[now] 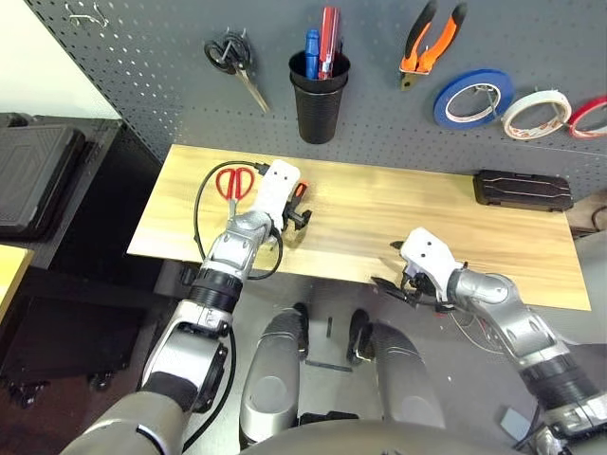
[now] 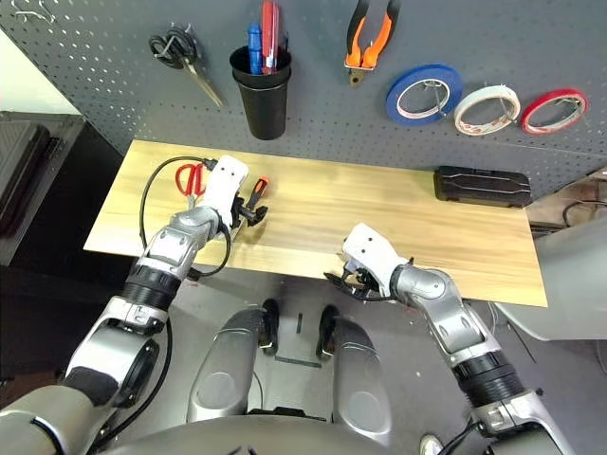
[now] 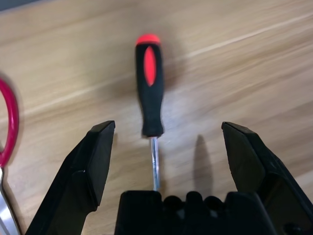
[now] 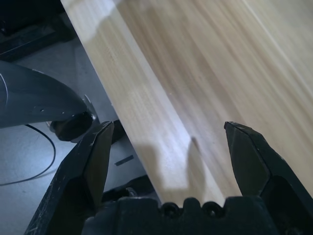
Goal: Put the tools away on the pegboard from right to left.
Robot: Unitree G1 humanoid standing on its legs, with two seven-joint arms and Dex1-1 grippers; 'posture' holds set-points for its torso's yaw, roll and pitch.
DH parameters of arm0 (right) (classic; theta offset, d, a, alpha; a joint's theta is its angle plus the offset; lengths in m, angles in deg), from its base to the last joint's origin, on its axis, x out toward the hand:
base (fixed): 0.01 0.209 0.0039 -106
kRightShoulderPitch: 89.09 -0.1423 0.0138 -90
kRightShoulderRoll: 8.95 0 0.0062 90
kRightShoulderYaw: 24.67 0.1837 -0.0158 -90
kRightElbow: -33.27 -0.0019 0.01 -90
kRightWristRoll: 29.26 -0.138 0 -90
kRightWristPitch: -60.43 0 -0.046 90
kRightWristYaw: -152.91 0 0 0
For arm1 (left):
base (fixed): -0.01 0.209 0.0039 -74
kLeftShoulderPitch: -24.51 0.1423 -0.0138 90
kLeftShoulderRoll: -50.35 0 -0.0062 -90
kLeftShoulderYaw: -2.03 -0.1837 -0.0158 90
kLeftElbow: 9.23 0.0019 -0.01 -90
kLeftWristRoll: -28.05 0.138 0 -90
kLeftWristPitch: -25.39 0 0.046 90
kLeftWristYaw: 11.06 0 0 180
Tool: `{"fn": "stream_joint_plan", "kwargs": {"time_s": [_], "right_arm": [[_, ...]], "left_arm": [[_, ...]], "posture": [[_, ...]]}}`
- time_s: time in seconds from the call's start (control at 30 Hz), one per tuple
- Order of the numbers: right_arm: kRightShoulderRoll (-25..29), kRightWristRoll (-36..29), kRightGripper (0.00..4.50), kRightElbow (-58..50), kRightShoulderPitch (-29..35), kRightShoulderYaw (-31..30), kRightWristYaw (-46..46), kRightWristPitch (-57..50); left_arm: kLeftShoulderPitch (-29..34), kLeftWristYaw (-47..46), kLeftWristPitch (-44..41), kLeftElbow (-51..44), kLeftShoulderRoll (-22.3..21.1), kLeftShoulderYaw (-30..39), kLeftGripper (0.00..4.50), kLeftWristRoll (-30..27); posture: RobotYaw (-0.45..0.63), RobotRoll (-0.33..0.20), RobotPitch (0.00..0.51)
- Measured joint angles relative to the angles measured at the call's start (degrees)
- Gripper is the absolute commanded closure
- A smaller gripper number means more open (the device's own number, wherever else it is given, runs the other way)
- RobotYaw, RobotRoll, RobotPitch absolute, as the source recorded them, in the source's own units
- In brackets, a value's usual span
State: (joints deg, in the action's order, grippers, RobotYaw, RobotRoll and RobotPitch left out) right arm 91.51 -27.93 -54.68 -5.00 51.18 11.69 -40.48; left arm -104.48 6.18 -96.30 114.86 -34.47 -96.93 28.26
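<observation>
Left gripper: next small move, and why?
Probably ease the left gripper a little further down and shut it on the screwdriver. It is open, and the wrist view shows the screwdriver lying flat on the table between its fingers, shaft toward the gripper, handle just ahead. The red scissors lie beside it. The pliers and white tape already hang on the pegboard.

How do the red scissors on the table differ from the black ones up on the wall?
The red-handled scissors lie flat on the wooden table; the black-handled scissors hang on the pegboard. Their handles are red against black. The red pair lies beside the left gripper; the black pair hangs well away from it. Both are shut.
</observation>
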Motion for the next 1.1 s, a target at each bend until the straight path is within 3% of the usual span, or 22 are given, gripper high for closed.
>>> {"fn": "stream_joint_plan", "kwargs": {"time_s": [0.47, 0.53, 0.63, 0.83, 0.87, 1.1], "right_arm": [[-0.5, 0.7, 0.01, -4.5, 3.9, -0.1, -3.3, -0.5], [-0.5, 0.7, 0.0, -5.3, 4.8, -0.1, -3.9, -1.1], [-0.5, 0.7, 0.0, -6.6, 5.6, 0.0, -4.4, -1.6], [-0.4, 0.6, 0.0, -7.5, 6.2, 1.3, -4.9, -2.0], [-0.4, 0.5, 0.0, -7.5, 6.1, 1.5, -4.9, -2.0], [-0.4, -0.7, 0.0, -7.4, 4.8, 2.6, -4.7, -0.6]], "left_arm": [[-7.4, -2.0, 8.7, 19.5, 3.1, 1.8, 0.0, 0.5], [-8.3, -2.5, 9.5, 21.9, 3.1, 2.1, 0.38, 0.7], [-9.6, -3.1, 10.1, 24.6, 3.0, 2.4, 1.31, 1.3], [-10.2, -4.3, 11.2, 26.4, 2.8, 2.9, 3.76, 2.5], [-10.2, -4.3, 11.3, 26.7, 2.8, 2.9, 3.96, 2.6], [-9.6, -4.1, 11.2, 25.2, 3.0, 3.5, 3.96, 3.2]], "posture": [[0.0, 0.0, 0.347], [0.0, 0.0, 0.348], [0.0, 0.0, 0.349], [0.0, 0.0, 0.35], [0.0, 0.0, 0.351], [0.04, 0.0, 0.345]]}}
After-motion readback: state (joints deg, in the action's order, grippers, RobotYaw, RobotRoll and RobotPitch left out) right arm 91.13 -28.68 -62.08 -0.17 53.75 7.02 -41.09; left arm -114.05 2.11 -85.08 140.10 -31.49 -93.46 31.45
